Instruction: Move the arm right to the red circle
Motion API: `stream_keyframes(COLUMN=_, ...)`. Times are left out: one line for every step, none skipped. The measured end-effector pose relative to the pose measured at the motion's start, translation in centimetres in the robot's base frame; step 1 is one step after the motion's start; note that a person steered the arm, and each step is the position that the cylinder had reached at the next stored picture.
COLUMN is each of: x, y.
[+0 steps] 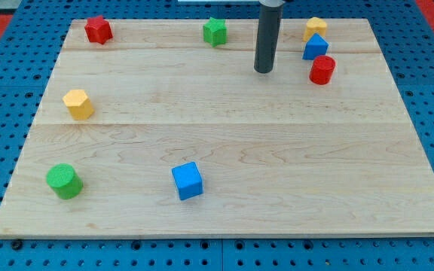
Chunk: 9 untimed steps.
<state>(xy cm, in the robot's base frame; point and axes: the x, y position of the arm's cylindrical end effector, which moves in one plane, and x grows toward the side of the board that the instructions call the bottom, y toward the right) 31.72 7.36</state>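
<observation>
One tip (bare rod; no end effector) stands left of red circle.

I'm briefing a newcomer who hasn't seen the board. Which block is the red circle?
Look at the board's top right corner, where three blocks cluster. The red circle is the lowest, below the blue block and yellow block. It is round and red, just right of my tip.

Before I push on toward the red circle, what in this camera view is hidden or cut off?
- Rod above my tip: cut off by the view's top edge; arm unseen.
- Yellow block at the view's top right: lower part hidden by the blue block; shape unclear.
- Red circle: contact with the blue block not discernible.
</observation>
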Motion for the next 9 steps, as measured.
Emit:
stream_keyframes(x=-1.7, y=0.0)
stream_keyframes(x=-0.6, y=0.2)
stream_keyframes(x=2.0, y=0.1)
stream_keyframes(x=3.0, y=0.1)
stream_keyframes(x=6.9, y=1.5)
stream_keyframes(x=10.5, y=3.0)
stream_keyframes(x=13.0, y=7.2)
stream_keyframes(x=11.4, y=10.9)
stream_keyframes(x=6.0, y=15.9)
